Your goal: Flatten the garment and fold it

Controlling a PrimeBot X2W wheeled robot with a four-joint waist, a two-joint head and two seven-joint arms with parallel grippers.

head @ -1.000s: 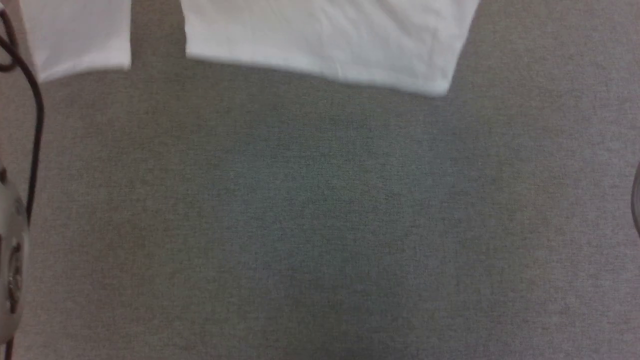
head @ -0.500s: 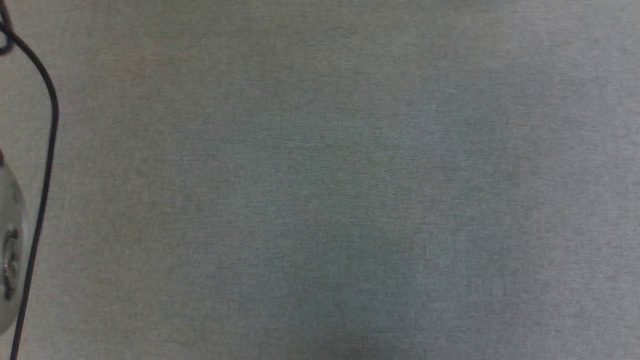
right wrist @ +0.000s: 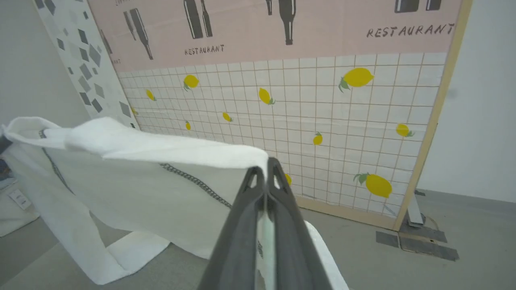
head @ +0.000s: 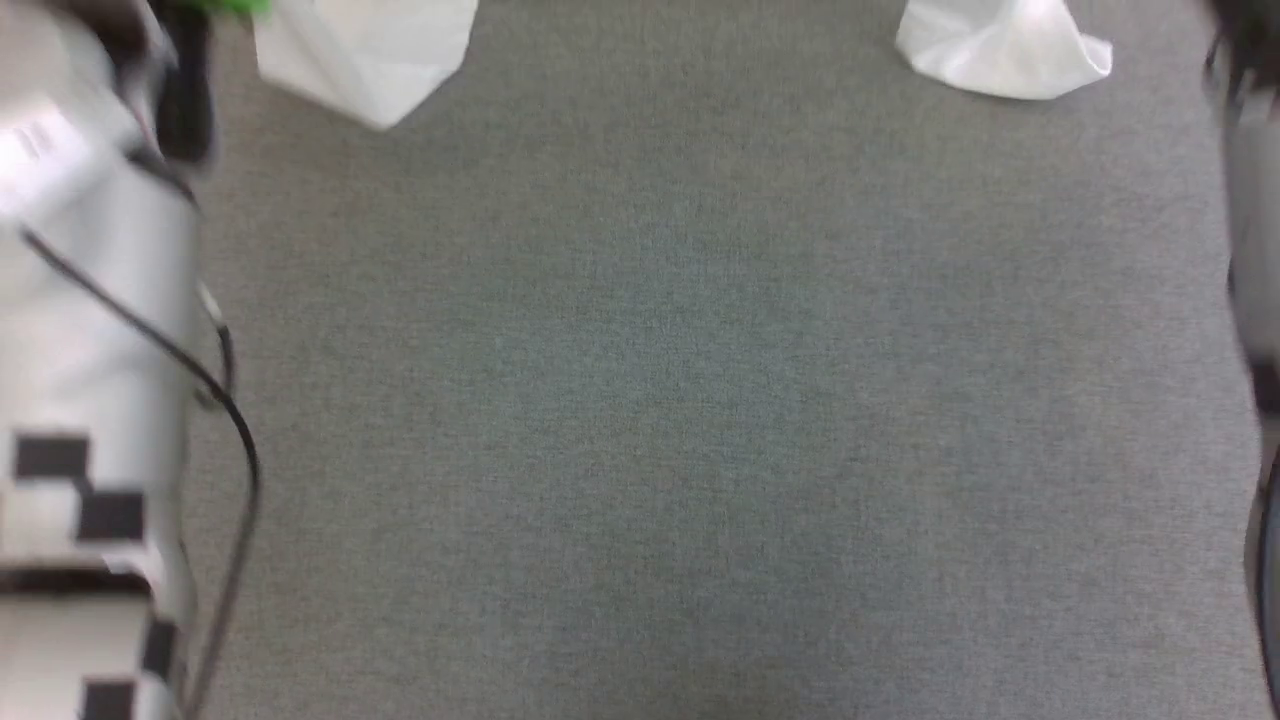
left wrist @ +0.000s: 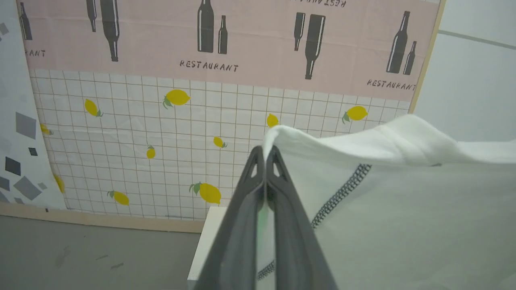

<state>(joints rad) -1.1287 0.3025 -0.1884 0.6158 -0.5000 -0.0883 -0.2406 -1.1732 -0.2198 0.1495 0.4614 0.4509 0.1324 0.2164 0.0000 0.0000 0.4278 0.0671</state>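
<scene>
Grey felt-like surface (head: 700, 420) fills the head view. Behind it stands a wall panel (left wrist: 161, 121) printed with lemons on a grid under a pink "RESTAURANT" band.

Grip: left gripper (left wrist: 265, 153) has its two dark fingers pressed together on the top edge of the white T-shirt (left wrist: 403, 209), just beside the zigzag-stitched seam (left wrist: 342, 189). Right gripper (right wrist: 264, 172) is pinched shut the same way on the opposite shoulder edge. No gap is visible between either pair of fingers.

Position: the shirt hangs in the air between the two arms, with its top edge running from one grip to the other. In the right wrist view the lower part reaches the grey surface, and one strip lies doubled on it. Two white cloth corners at the top of the head view are probably parts of the same shirt. Pale left forearm (head: 90, 300) is blurred at that view's left. The corner of a white box (left wrist: 205, 229) shows below the left fingers.

Step, as I judge it: spreading the shirt in the air before laying it flat.

Notes for doing it well:
- Hold both grips level and far enough apart that the top edge loses its sag.
- Lift until the doubled strip hangs free.
- Lower the hem first, then draw back so the body lays down smooth.
- Let go only once the shoulders rest on the surface.

Risk: thin fabric may slip out of the pinch if it is stretched hard.
</scene>
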